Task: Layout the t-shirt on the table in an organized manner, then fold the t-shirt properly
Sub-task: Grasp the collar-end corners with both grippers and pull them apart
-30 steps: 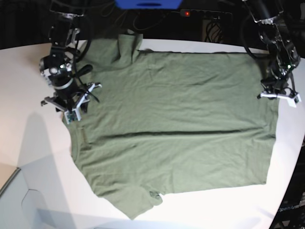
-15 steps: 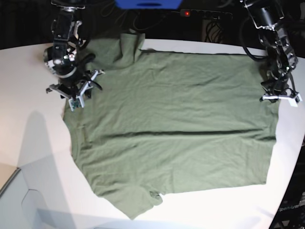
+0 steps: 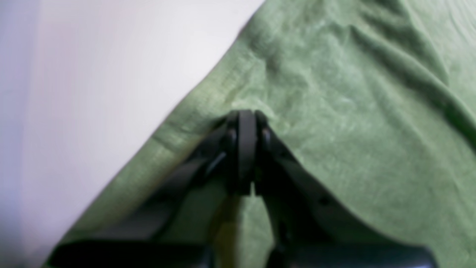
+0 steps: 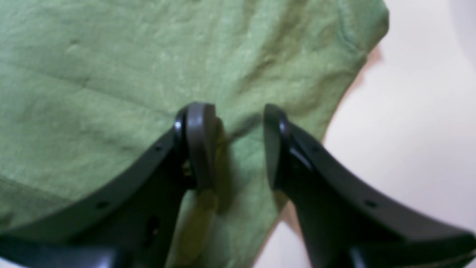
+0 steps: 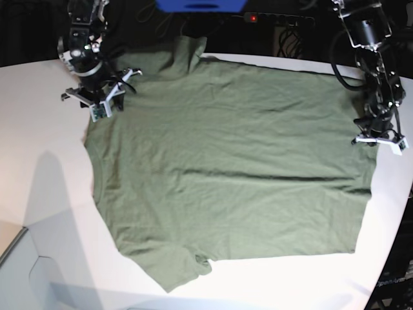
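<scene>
The olive-green t-shirt (image 5: 232, 168) lies spread flat over the white table (image 5: 39, 161), one sleeve at the far edge and one at the near edge. At the base view's upper left, my right gripper (image 5: 97, 106) stands on the shirt's corner. In the right wrist view its jaws (image 4: 238, 119) are apart, with the t-shirt (image 4: 111, 74) under them and the table (image 4: 409, 130) beside. My left gripper (image 5: 379, 139) sits at the shirt's right edge. In the left wrist view this gripper (image 3: 246, 115) is shut, pinching the t-shirt (image 3: 353, 130) close to its hem, with the table (image 3: 93, 74) to the left.
A blue object (image 5: 200, 5) and a power strip with a red light (image 5: 253, 17) sit behind the table among dark cables. The table's curved edge runs close to the shirt's right side (image 5: 393, 213). A grey box corner (image 5: 13, 252) shows at the lower left.
My right gripper has moved toward the table's far edge. The shirt's far sleeve and near hem shifted with it. The left gripper has stayed at the shirt's right edge.
</scene>
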Action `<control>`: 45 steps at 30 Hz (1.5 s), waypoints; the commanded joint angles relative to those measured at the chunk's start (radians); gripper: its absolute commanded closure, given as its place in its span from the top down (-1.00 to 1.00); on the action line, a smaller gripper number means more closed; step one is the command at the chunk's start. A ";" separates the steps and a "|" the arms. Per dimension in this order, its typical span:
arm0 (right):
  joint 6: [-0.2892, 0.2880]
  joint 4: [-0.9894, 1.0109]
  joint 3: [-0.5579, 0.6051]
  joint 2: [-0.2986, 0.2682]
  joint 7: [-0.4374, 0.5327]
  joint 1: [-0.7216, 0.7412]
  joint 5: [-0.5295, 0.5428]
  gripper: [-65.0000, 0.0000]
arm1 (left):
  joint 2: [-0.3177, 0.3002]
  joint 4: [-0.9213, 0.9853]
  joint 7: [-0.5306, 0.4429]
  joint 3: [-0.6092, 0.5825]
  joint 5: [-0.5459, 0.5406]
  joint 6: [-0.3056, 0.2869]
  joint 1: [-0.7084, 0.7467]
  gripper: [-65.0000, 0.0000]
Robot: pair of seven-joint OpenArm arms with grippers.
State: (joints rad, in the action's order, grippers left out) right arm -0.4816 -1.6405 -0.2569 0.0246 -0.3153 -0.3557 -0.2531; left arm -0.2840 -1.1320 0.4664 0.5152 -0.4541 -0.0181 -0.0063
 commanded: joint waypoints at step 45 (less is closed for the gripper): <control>-0.007 0.405 0.037 -0.065 -0.083 0.534 -0.042 -0.33 | 0.064 -0.346 0.061 0.064 -0.065 0.011 0.280 -0.99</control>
State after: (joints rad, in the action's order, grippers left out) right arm -0.4927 -1.2270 -0.2211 -0.0349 -0.3851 0.1665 -0.2813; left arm -0.2047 -1.4631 0.5465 0.5755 -0.5148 -0.0036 0.2813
